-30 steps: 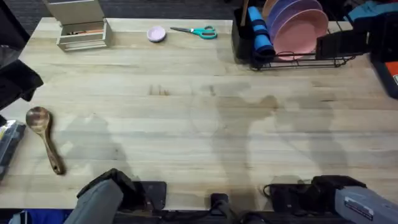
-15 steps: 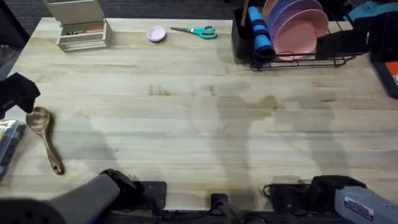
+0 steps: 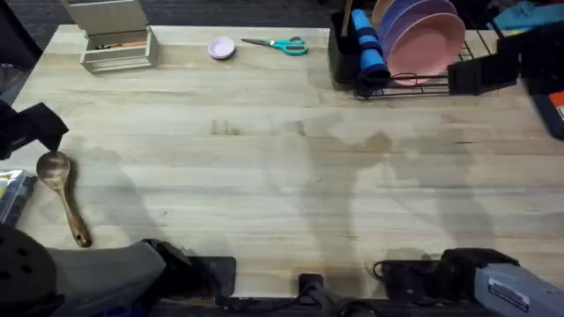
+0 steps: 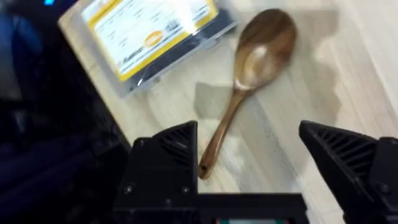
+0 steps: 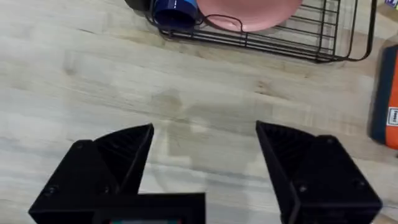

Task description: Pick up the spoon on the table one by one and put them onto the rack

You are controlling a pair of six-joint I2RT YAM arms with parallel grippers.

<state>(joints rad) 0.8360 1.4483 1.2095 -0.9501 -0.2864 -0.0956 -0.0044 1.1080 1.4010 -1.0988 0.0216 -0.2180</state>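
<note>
The bench (image 3: 264, 176) is pale wood with visible grain. The spoon (image 3: 63, 195) at the left edge is brown. At upper right, the black wire rack (image 3: 423, 81) holds pink, purple and tan plates (image 3: 423, 35) and a blue cup (image 3: 368, 48). The scissors (image 3: 278, 44) have teal handles.

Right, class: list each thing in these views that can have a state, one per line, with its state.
wooden spoon: lying flat on the table, not held
left gripper: fingers open, above the spoon's handle
right gripper: fingers open, holding nothing
dish rack: holds pink, purple and tan plates and a blue cup
beige box: lid raised
scissors: lying flat, blades closed
</note>
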